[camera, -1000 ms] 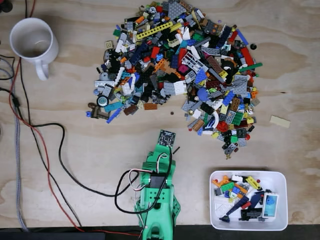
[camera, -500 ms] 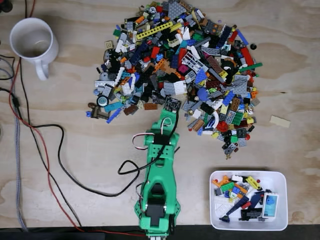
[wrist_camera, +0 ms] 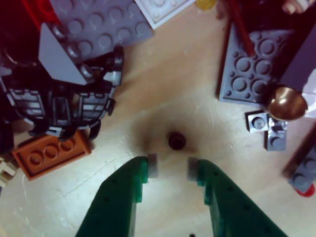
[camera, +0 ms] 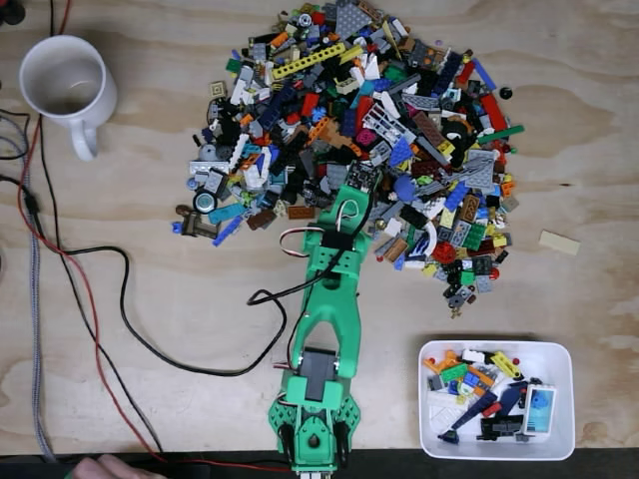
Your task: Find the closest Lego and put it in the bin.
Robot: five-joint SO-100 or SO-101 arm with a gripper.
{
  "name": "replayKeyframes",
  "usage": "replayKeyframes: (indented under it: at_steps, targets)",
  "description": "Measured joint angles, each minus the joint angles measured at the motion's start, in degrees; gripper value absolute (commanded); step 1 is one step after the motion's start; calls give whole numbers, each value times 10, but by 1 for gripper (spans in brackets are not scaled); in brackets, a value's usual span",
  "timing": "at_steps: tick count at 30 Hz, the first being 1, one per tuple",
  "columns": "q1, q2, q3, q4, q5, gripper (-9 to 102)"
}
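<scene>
Your gripper (wrist_camera: 168,168) is parted and holds nothing, just short of a small dark round Lego (wrist_camera: 177,140), blurred. The bin (camera: 496,399) sits well apart, at lower right in the fixed view.

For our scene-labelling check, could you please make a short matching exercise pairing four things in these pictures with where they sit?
Things:
1. white mug
2. bin
3. small dark round piece
4. orange plate

Places:
A. lower right of the fixed view
B. just ahead of the end effector tips, wrist view
C. upper left of the fixed view
D. left of the green fingers, wrist view

Pairs: 1-C, 2-A, 3-B, 4-D
</scene>
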Motion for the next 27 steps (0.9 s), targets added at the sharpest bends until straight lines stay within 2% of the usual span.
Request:
replayKeyframes:
  at_steps: [27]
  targets:
    - [20, -44, -32, 0, -26, 9]
